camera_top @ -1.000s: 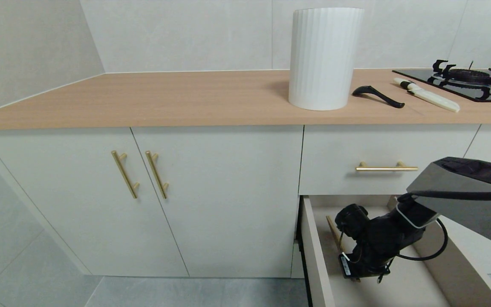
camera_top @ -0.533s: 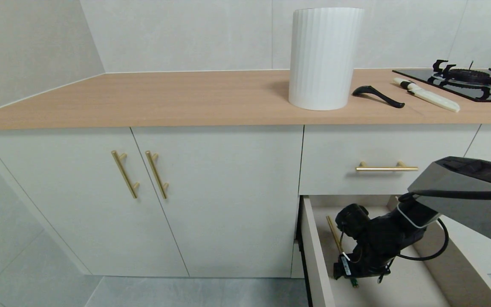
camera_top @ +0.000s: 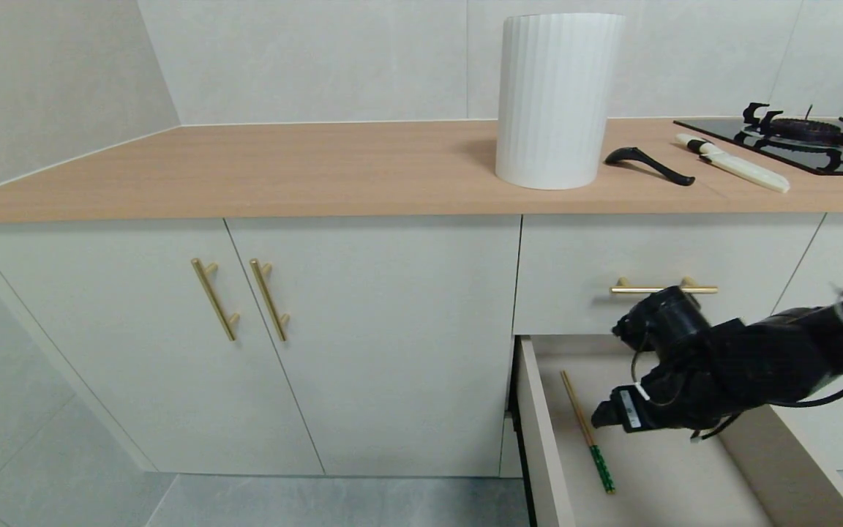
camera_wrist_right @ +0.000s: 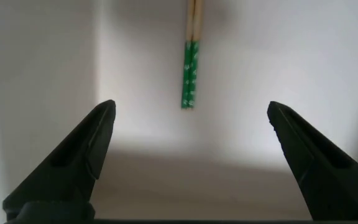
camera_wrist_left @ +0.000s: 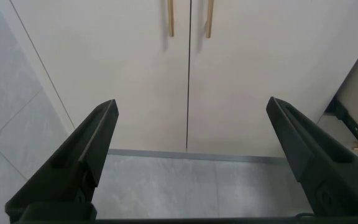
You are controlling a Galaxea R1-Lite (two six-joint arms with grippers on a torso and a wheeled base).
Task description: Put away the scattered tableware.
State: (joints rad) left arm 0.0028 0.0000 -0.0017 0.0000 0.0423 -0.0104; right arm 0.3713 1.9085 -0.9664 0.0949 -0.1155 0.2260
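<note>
Two black fingers of our right gripper [camera_top: 608,417] stand spread and empty above the open drawer [camera_top: 540,446], higher than a second ago. Slim wooden chopsticks [camera_top: 587,432] with green ends lie flat inside the drawer, along its left wall. Our left gripper [camera_wrist_left: 188,165], left of the drawer, gapes too.

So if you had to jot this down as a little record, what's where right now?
Drawer: lower drawer, pulled open
In drawer: chopsticks, lying flat on its floor
Right hand: open, over the drawer, holding nothing
Left hand: open, empty, facing the cupboard doors
On counter: black utensil, knife, white ribbed canister
</note>
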